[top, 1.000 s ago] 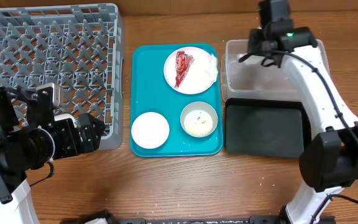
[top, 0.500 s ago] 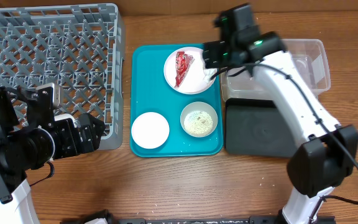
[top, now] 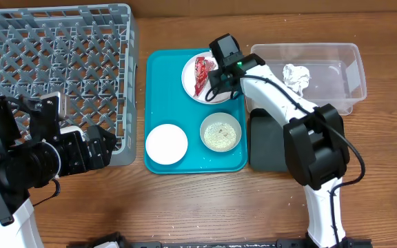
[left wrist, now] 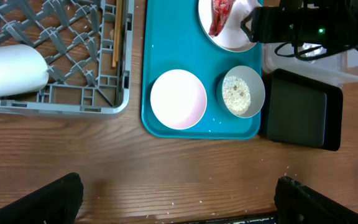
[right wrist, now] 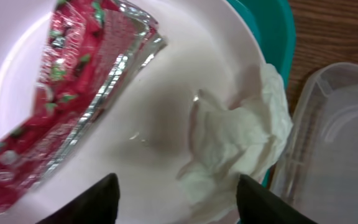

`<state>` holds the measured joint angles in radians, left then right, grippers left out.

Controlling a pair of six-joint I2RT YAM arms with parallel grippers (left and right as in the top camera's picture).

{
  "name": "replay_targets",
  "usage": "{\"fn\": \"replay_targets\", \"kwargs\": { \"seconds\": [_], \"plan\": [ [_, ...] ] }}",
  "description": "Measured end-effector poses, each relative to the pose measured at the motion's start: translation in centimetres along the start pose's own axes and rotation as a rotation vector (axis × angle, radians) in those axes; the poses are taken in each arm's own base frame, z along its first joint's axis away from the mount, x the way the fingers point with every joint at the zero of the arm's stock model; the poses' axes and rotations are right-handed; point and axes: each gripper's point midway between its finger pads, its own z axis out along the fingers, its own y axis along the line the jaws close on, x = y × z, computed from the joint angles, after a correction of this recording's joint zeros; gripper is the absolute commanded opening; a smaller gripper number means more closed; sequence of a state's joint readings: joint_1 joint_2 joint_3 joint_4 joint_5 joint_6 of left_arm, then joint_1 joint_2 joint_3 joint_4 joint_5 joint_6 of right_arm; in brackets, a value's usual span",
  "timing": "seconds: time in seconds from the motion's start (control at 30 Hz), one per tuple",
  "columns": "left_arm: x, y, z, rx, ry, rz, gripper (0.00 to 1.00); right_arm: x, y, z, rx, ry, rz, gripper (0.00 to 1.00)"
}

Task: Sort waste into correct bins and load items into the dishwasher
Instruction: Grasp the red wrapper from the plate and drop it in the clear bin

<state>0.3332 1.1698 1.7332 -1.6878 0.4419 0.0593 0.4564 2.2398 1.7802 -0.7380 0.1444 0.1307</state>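
Note:
A white plate (top: 209, 95) at the back of the teal tray (top: 160, 89) holds a red foil wrapper (top: 201, 72) and a crumpled white napkin. My right gripper (top: 220, 77) hovers open just above this plate. In the right wrist view its fingers (right wrist: 176, 205) straddle the napkin (right wrist: 241, 143), with the wrapper (right wrist: 61, 93) to the left on the plate (right wrist: 154, 118). My left gripper (top: 105, 148) is open and empty by the front right corner of the grey dish rack (top: 54, 62). Its fingers (left wrist: 179, 199) hang over that corner.
The tray also holds a small white dish (top: 166, 144) and a bowl of crumbs (top: 220, 132). A clear bin (top: 336, 96) with a crumpled tissue (top: 296, 76) stands to the right, a black bin (top: 271, 148) in front of it. The rack holds a white cup (left wrist: 11, 71) and chopsticks (left wrist: 115, 34).
My right arm has swung left from over the clear bin to just above the plate. A crumpled tissue now shows in the clear bin. The left arm has not moved.

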Motion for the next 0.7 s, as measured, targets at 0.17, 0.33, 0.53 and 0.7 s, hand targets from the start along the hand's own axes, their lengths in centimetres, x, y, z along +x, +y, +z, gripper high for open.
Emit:
{"fn": "replay_targets", "kwargs": {
  "seconds": [0.17,0.33,0.53,0.7],
  "plan": [
    [0.0,0.0,0.0,0.0,0.0,0.0,1.0,0.9,-0.3,1.7,-0.006,0.035,0.003,0.39],
    [0.0,0.0,0.0,0.0,0.0,0.0,1.0,1.0,0.6,2.1,-0.021,0.03,-0.011,0.04],
    [0.0,0.0,0.0,0.0,0.0,0.0,1.0,1.0,1.0,1.5,-0.028,0.049,-0.017,0.04],
    [0.0,0.0,0.0,0.0,0.0,0.0,1.0,-1.4,1.2,-1.1,-0.038,0.011,-0.012,0.04]
  ]
}}
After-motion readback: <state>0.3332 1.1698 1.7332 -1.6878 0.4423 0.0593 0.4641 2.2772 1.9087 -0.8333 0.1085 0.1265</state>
